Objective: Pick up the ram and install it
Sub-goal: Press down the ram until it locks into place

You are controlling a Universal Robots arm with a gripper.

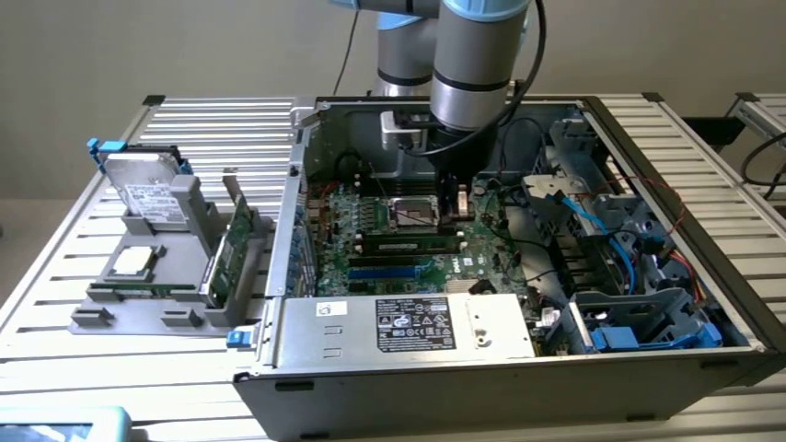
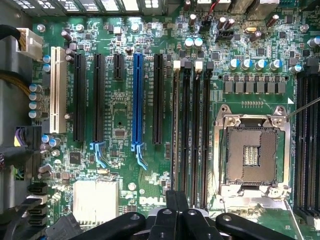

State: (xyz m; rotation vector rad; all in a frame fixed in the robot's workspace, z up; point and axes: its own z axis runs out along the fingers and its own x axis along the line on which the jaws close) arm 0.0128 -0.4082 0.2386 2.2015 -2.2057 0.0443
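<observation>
Exterior view: the arm reaches into the open computer case [image 1: 491, 391], with the gripper [image 1: 456, 203] low over the motherboard [image 1: 368, 216]. The ram [image 1: 410, 247] sits in a black slot near the gripper. Wrist view: the gripper [image 2: 175, 210] has its fingers pressed together over the motherboard [image 2: 120, 100], and the ram [image 2: 175, 140] stands edge-on in a slot just ahead of them.
</observation>
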